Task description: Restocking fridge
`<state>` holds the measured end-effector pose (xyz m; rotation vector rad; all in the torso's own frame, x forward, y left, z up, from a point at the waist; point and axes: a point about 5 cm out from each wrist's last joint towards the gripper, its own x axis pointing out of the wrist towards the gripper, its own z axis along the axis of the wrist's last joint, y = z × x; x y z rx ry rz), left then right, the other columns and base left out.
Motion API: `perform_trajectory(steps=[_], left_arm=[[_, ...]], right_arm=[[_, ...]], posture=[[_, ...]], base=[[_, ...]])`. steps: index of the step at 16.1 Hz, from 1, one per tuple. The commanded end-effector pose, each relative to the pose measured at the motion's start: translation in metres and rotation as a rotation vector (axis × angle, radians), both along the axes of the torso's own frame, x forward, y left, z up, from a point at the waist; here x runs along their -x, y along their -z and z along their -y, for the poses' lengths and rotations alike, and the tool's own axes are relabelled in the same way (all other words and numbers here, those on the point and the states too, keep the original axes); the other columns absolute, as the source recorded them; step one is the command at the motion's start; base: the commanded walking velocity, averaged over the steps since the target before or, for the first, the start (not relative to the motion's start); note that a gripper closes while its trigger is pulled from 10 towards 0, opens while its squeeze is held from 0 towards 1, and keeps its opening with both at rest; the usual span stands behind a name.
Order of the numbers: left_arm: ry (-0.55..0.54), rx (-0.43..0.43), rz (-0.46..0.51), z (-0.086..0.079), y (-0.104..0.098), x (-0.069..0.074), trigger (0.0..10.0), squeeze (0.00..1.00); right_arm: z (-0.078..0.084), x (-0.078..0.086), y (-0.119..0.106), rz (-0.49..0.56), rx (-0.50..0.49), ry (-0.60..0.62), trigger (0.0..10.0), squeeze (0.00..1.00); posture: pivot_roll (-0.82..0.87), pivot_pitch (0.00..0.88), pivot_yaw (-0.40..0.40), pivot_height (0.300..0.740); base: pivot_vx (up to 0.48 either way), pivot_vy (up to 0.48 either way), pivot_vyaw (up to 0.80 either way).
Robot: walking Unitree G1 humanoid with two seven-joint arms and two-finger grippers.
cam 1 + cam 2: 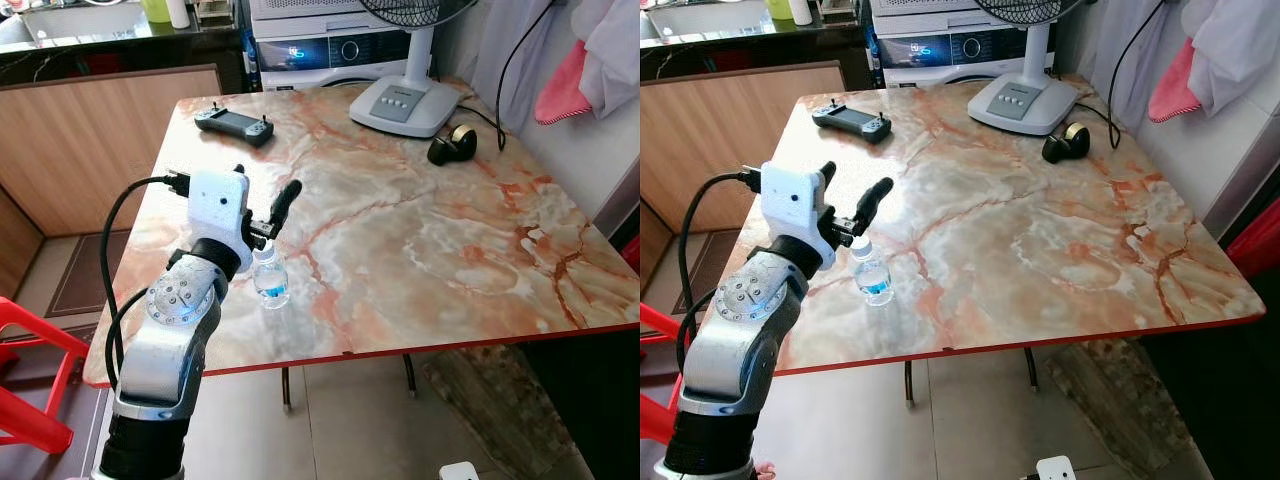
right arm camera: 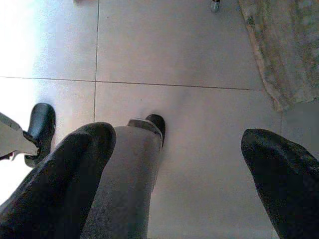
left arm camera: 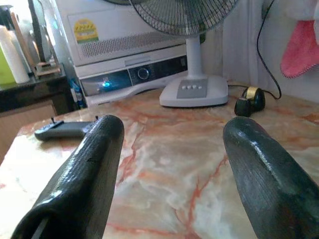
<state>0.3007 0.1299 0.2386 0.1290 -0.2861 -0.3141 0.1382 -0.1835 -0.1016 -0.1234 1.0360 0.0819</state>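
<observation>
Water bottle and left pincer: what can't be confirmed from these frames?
- Water bottle: its cap shows just below the left pincer in both eye views, and the two are not touching.
- Bottle's label: too small to read.
- Fan: its head is cut off by the top edge.
- Right pincer: faces floor tiles; its place is unclear.

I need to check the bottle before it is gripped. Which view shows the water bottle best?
The right eye view: the water bottle stands whole beside the open left gripper. The left eye view has it partly behind the wrist.
</observation>
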Motion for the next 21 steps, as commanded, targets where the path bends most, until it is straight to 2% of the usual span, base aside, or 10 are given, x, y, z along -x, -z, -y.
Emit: perform_trajectory(steps=[1,3,5,7,8,9,12,16,18,21], left_arm=[[0.036,-0.006,-0.008,0.004,-0.002,0.006,10.0,0.0],[0.065,-0.005,-0.028,0.007,-0.001,0.009,10.0,0.0],[0.09,-0.039,-0.07,0.01,0.005,0.013,10.0,0.0],[0.005,0.006,-0.129,0.004,0.002,0.008,10.0,0.0],[-0.063,0.053,-0.219,-0.003,0.007,0.001,10.0,0.0],[-0.082,0.049,-0.258,-0.005,0.008,-0.003,10.0,0.0],[-0.08,0.041,-0.263,-0.004,-0.005,-0.01,10.0,0.0],[-0.015,0.108,-0.382,0.006,-0.009,-0.022,10.0,0.0],[-0.008,0.101,-0.42,0.005,-0.009,-0.026,10.0,0.0],[-0.063,0.014,-0.459,-0.002,-0.011,-0.035,10.0,0.0]], right_arm=[[-0.001,0.006,0.002,-0.017,-0.007,0.006,10.0,0.0],[-0.001,0.006,0.002,-0.018,-0.006,0.005,10.0,0.0],[-0.002,0.007,0.002,-0.02,-0.006,0.005,10.0,0.0],[-0.002,0.007,0.003,-0.02,-0.007,0.004,10.0,0.0],[-0.002,0.007,0.003,-0.023,-0.002,-0.007,10.0,0.0],[-0.002,0.006,0.003,-0.022,-0.003,-0.006,10.0,0.0],[-0.002,0.006,0.002,-0.02,-0.001,-0.004,10.0,0.0],[-0.002,0.005,0.002,-0.019,0.005,-0.011,10.0,0.0],[-0.002,0.004,0.002,-0.018,0.006,-0.011,10.0,0.0],[-0.002,0.004,0.002,-0.017,0.007,-0.013,10.0,0.0]], posture=[[-0.01,0.058,0.062,0.74],[-0.01,0.05,0.063,0.74],[-0.01,0.046,0.066,0.74],[-0.01,0.043,0.065,0.74],[0.0,0.043,0.064,0.74],[0.0,0.043,0.064,0.74],[0.0,0.057,0.063,0.74],[0.0,0.069,0.06,0.74],[0.0,0.071,0.058,0.74],[0.0,0.072,0.057,0.74]], base=[[0.0,0.0,0.0],[0.0,0.0,0.0],[0.0,0.0,0.0],[0.0,0.0,0.0],[0.0,0.0,0.0],[0.0,0.0,0.0],[0.0,0.0,0.0],[0.0,0.0,0.0],[0.0,0.0,0.0],[0.0,0.0,0.0]])
